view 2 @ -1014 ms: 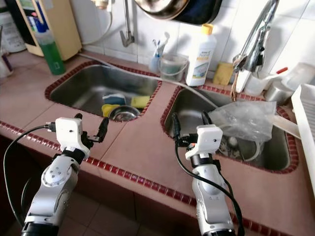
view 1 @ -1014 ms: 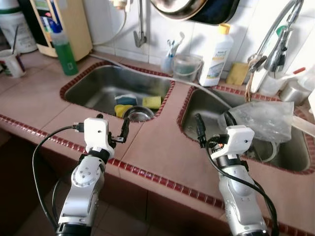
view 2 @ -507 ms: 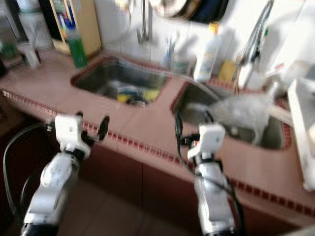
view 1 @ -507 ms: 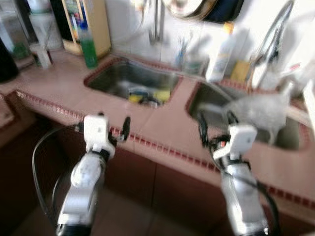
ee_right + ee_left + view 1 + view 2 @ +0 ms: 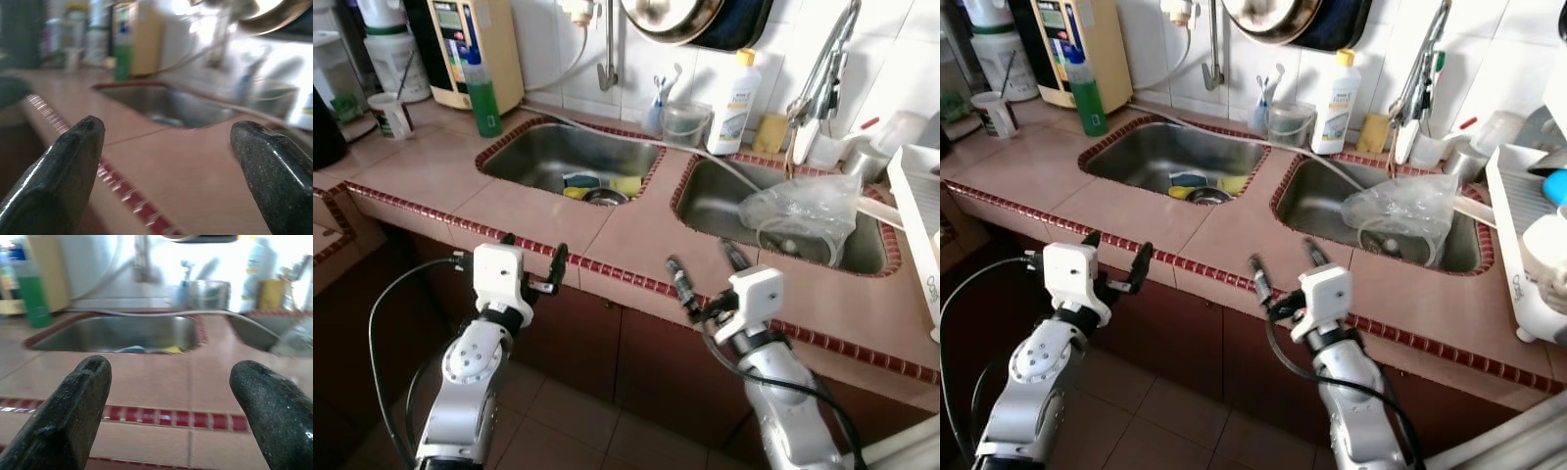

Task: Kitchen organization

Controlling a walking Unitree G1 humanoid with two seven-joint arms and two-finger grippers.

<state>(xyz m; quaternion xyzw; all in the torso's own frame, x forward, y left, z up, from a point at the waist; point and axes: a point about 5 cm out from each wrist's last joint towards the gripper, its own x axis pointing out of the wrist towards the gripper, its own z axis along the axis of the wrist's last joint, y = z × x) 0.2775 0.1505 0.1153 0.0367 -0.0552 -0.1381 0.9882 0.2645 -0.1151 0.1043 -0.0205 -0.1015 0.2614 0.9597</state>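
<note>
Two sinks sit in the tiled counter: the left sink holds sponges, the right sink a plastic bag. Before the counter's edge, the left gripper and right gripper hover with fingers spread, holding nothing. Each wrist view looks between parted black fingers across the counter toward the sinks.

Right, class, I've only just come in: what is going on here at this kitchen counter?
Nothing is being handled at this moment. The robot stands in front of a tiled counter with two sinks. Its left pincer and right pincer are both open and empty, held at the counter's front edge. Sponges lie in the left sink, a clear plastic bag rests over the right sink, and a green bottle stands at the back.
</note>
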